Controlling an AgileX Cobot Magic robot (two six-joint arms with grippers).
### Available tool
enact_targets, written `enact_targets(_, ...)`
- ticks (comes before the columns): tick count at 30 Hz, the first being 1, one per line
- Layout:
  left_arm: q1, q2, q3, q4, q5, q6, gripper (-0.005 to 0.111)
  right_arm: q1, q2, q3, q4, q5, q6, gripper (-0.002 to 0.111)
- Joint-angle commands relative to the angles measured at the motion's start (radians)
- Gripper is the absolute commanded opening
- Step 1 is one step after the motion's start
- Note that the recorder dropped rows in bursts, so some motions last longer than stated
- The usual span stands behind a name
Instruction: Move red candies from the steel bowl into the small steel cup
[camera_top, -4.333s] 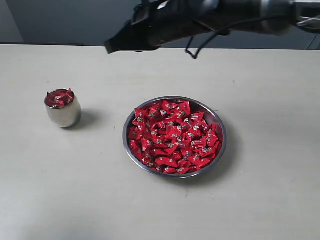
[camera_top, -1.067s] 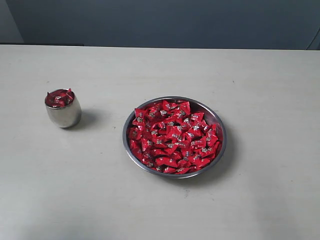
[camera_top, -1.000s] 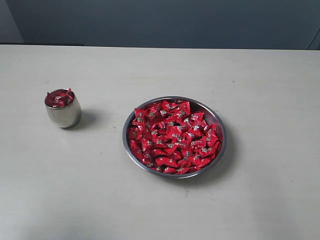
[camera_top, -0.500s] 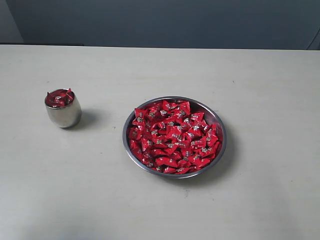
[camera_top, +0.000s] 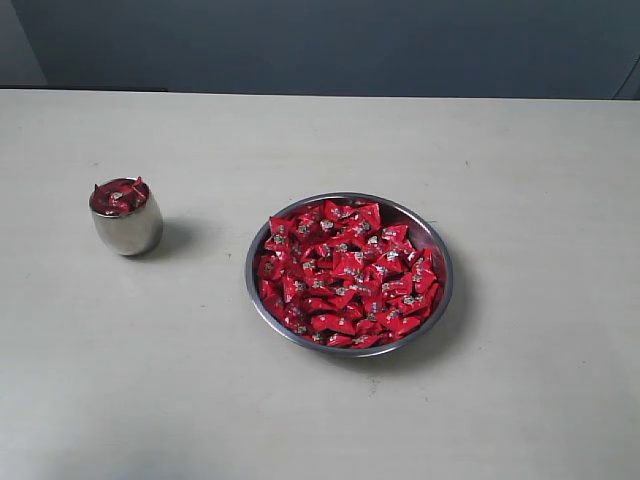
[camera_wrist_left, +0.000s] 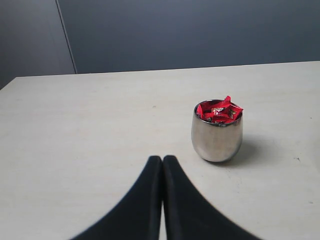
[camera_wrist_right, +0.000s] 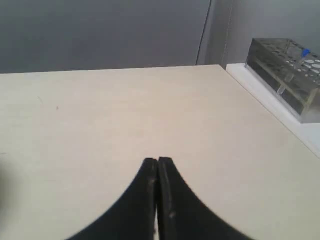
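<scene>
Exterior view: red candies (camera_top: 345, 275) heaped in steel bowl (camera_top: 426, 232); small steel cup (camera_top: 127, 228) well left of bowl, brim-full | left gripper (camera_wrist_left: 162, 159) clenched empty, cup ahead, nearer arm | right gripper (camera_wrist_right: 157, 161) clenched empty, bowl outside its view

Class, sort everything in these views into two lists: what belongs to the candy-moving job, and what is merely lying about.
Belongs to the job: red candies, steel bowl, small steel cup, already heaped with candies.
Just lying about: clear test-tube rack, beside the table.
</scene>
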Motion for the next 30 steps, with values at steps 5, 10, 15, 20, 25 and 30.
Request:
enact_targets(5, 0.001, -0.004, 0.004, -0.002, -0.002, -0.001, 0.0, -0.003, -0.092, 0.082, -0.017, -0.017, 0.004, -0.001)
enact_targets(10, 0.001, -0.004, 0.004, -0.002, -0.002, -0.001, 0.0, -0.003, -0.096, 0.082, -0.017, -0.028, 0.004, -0.001)
enact_targets(15, 0.001, -0.004, 0.004, -0.002, -0.002, -0.001, 0.0, -0.003, -0.096, 0.082, 0.003, -0.022, 0.004, -0.001)
enact_targets(20, 0.001, -0.004, 0.004, -0.002, -0.002, -0.001, 0.0, -0.003, -0.096, 0.082, 0.022, -0.001, 0.005, -0.001)
enact_targets(25, 0.001, -0.004, 0.004, -0.002, -0.002, -0.001, 0.0, -0.003, -0.096, 0.082, 0.039, 0.001, -0.005, -0.001)
enact_targets(30, 0.001, -0.004, 0.004, -0.002, -0.002, -0.001, 0.0, -0.003, -0.096, 0.082, 0.04, 0.001, -0.015, -0.001)
